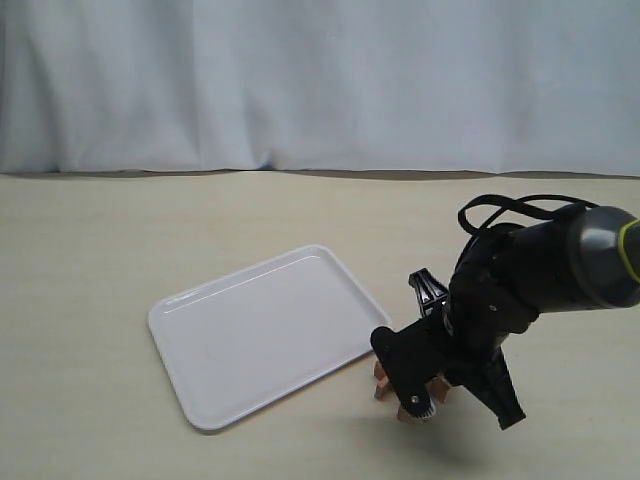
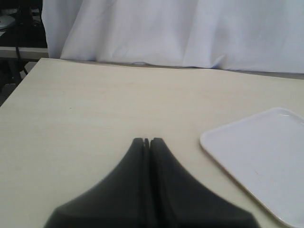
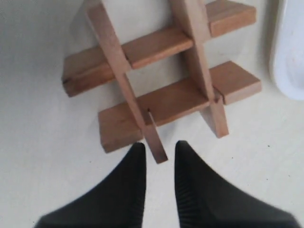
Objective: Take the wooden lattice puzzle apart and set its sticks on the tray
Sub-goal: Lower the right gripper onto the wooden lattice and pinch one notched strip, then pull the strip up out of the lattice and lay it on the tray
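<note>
**A:** Where does the wooden lattice puzzle (image 3: 161,102) sit?

**B:** On the table (image 1: 100,250), near its front edge and right of centre. It is just beside the tray's (image 1: 265,335) front-right corner, not on it. The right arm covers most of it in the exterior view.

**A:** Is it assembled?

**B:** Yes. The four sticks (image 3: 118,57) are crossed two by two and locked together.

**A:** Right gripper (image 3: 160,145)?

**B:** It's low over the puzzle with its fingers (image 3: 135,166) apart, straddling the end of one stick. A sliver of table shows on each side of that end, so there's probably no contact, but the view is blurry there.

**A:** Left gripper (image 2: 147,140)?

**B:** Its fingers are pressed together with nothing between them. It's above bare table, with the tray off to one side.

**A:** What's on the tray?

**B:** Only bare white surface shows. It lies skewed to the table edges.
</note>
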### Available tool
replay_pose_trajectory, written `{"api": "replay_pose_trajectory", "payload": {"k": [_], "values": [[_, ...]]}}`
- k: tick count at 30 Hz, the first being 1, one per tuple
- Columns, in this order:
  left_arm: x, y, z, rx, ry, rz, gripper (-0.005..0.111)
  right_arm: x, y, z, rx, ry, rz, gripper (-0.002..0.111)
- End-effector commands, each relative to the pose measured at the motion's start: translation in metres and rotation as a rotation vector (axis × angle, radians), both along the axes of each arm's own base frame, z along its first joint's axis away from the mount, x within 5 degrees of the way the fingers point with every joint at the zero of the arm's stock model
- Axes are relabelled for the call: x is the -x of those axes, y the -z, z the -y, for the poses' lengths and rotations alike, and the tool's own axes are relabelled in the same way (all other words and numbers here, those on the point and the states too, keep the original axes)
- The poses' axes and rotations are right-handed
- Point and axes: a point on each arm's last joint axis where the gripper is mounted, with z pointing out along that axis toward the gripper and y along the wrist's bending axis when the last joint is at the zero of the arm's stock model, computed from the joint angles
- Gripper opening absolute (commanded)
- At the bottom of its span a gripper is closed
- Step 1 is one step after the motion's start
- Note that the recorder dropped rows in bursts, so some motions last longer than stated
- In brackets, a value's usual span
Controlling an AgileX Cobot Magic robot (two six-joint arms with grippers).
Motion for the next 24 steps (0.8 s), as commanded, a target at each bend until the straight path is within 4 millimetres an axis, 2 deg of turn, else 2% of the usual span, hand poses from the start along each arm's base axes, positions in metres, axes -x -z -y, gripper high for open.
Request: {"api": "replay_pose_trajectory", "payload": {"k": [1,6,11,19,24], "values": [[0.0,0.0,0.0,0.007,-0.001,0.009,0.0,-0.001,-0.001,0.0,0.009,-0.018,0.0,0.004],[0.0,0.0,0.0,0.007,-0.001,0.009,0.0,0.002,-0.002,0.002,0.036,-0.048,-0.029,0.005],[0.0,0.0,0.0,0.007,-0.001,0.009,0.0,0.003,-0.014,0.002,0.033,-0.045,0.003,0.005],[0.0,0.0,0.0,0.007,-0.001,0.009,0.0,0.007,-0.043,0.004,0.03,-0.034,0.068,0.005],[0.0,0.0,0.0,0.007,-0.001,0.009,0.0,0.002,-0.067,-0.002,-0.046,-0.07,0.238,0.005]]}}
